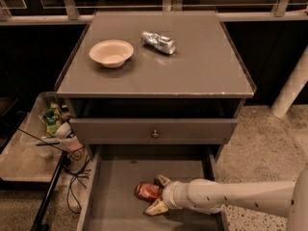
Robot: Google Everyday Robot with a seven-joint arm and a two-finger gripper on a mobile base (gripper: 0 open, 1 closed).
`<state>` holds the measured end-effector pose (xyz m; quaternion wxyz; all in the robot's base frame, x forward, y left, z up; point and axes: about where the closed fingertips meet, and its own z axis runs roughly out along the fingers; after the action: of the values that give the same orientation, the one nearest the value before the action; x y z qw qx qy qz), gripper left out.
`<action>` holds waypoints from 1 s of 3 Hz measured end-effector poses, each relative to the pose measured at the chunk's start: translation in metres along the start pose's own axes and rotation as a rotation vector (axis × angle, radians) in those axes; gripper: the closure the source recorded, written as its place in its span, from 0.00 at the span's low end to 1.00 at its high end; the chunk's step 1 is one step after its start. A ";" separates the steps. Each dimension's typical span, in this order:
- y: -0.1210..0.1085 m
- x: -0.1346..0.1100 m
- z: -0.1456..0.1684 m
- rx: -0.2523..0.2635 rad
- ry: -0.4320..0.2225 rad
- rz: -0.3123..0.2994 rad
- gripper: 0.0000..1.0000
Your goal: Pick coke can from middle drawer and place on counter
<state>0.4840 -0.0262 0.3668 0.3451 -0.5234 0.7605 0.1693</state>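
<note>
The coke can (pixel 147 190) lies on its side on the bottom of the open middle drawer (pixel 115 182), below the closed drawer front with a knob. My gripper (pixel 155 194) reaches in from the right on a white arm and is down in the drawer at the can's right end. It is open, with one cream fingertip (pixel 162 179) behind the can and the other in front of it. The can rests on the drawer bottom. The counter (pixel 202 71) is the grey cabinet top above.
A cream bowl (pixel 111 53) and a shiny silver can (pixel 158 42) sit on the counter's back half. The closed drawer front (pixel 154 131) overhangs the drawer's rear. A side tray with clutter (pixel 53 124) and cables stands at the left. A white pole (pixel 291 90) is at the right.
</note>
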 end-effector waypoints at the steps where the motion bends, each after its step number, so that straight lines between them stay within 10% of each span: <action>1: 0.000 0.000 0.000 0.000 0.000 0.000 0.41; 3: -0.001 -0.001 -0.003 -0.004 -0.007 0.002 0.88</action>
<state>0.4837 -0.0280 0.3699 0.3463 -0.5229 0.7594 0.1729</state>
